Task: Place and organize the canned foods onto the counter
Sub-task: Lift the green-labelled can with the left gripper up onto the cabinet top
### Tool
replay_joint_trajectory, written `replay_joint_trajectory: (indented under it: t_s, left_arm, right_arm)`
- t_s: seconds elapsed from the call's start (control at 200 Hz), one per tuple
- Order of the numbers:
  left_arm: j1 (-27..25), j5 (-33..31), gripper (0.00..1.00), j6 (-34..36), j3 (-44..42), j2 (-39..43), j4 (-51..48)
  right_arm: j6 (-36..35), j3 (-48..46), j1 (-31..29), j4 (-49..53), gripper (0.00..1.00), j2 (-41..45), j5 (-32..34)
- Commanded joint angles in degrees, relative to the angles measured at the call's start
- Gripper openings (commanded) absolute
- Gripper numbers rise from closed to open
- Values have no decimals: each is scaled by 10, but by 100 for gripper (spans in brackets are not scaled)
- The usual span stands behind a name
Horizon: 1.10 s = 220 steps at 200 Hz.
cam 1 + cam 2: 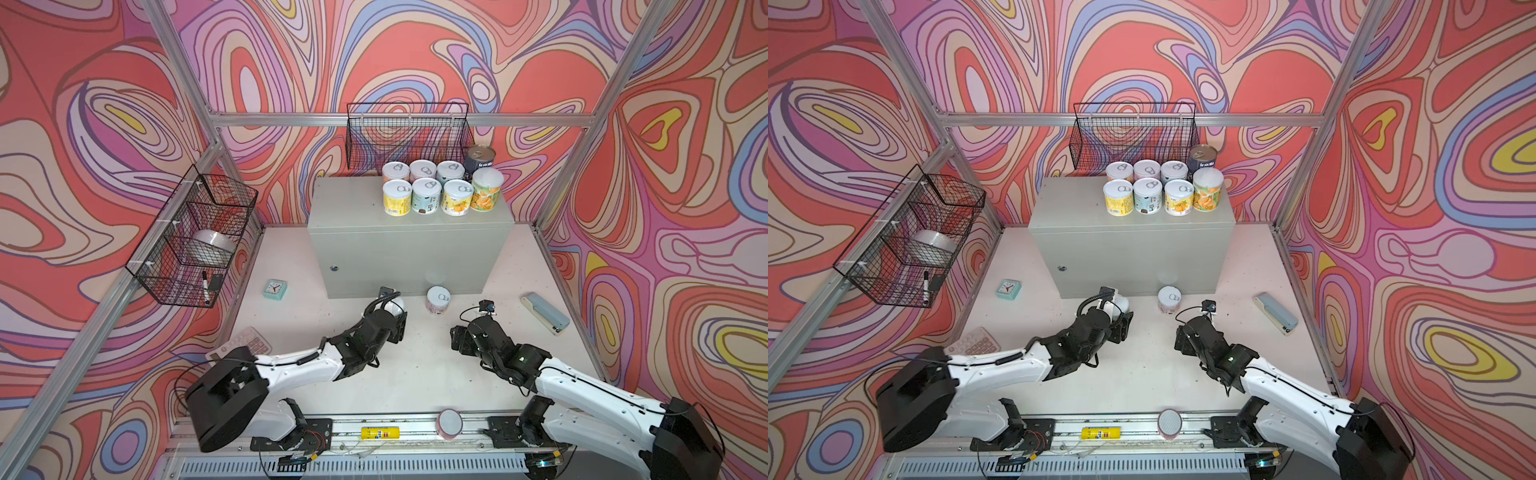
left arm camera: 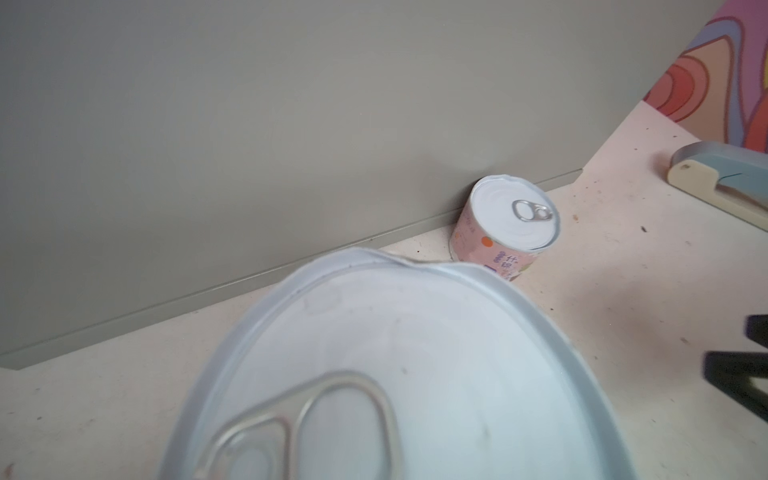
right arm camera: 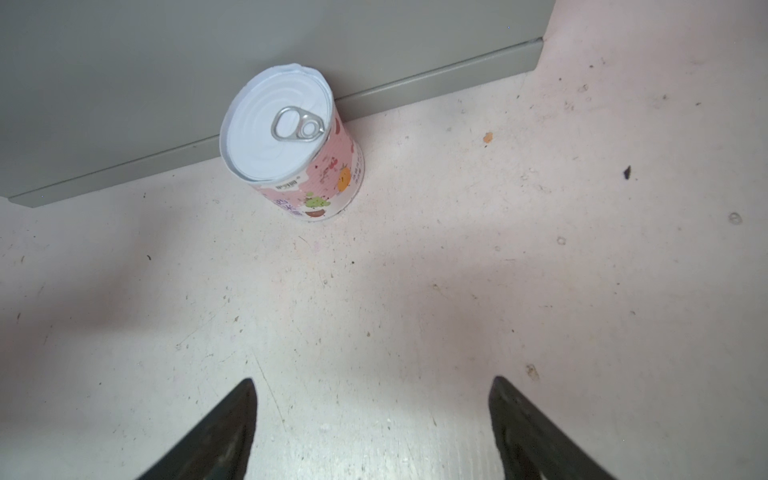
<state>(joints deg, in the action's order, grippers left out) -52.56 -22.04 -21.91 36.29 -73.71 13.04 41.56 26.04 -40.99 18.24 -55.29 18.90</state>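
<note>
- On the counter (image 1: 407, 249): eight cans (image 1: 428, 195), upright, in two tight rows at the far right of the top.
- On the white tabletop (image 1: 415, 374), against or just beside the counter's front base, right of centre: one pink can (image 3: 291, 141), upright, pull-tab lid up.
- At the left gripper (image 1: 395, 321): one more white-lidded can (image 2: 395, 374), filling much of the left wrist view, left of the pink can. The can is clamped.
- Right gripper (image 3: 374, 380): jaws apart, nothing between, on the near side of the pink can and pointed towards it.
- Handling, judged: rigid metal wall, no give under a squeeze. Moderately weighty if full. Smooth label, likely slippery. Not fragile, though apt to dent on a drop.
- Hold, judged: across the round side at mid-height, jaws square to the axis, clear of lid rim and tab.
- Risk, judged: no room for a finger between pink can and counter face. Better taken from left and right.
</note>
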Motion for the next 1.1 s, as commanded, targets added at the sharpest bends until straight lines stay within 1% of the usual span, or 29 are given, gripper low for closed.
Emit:
replay_joint_trajectory:
  t_s: [0.0,0.095,0.185,0.295,0.371,0.461,0.556,0.636,0.746,0.851,0.936,1.097]
  left_arm:
    - [0,22,0,-16,61,76,-198]
    - [0,42,0,-18,102,120,-279]
    - [0,37,0,-17,152,150,-369]
    - [0,15,0,2,204,176,-429]
    - [7,9,0,20,253,175,-473]
    - [24,21,0,38,329,159,-527]
    - [35,24,0,54,405,143,-572]
    - [48,18,0,64,444,139,-588]
    - [85,29,0,71,478,137,-598]
    - [124,54,0,84,515,123,-603]
    - [153,65,0,104,552,100,-605]
    - [231,142,0,118,615,40,-580]
  right_arm:
    - [7,6,1,-16,90,-4,-3]
    - [8,2,1,-30,90,-12,-7]
    - [8,13,1,-23,90,-20,-10]
    - [5,13,1,-36,90,-22,-11]
    - [4,15,1,-41,90,-30,-12]
    - [5,30,1,-33,89,-35,-14]
    - [4,50,0,-6,87,-16,-17]
    - [-19,67,1,12,86,19,-18]
    - [-73,124,0,37,85,47,-48]
    - [-99,195,0,48,84,41,-71]
    - [-105,237,0,42,84,33,-72]
    - [-121,305,0,39,84,-13,-58]
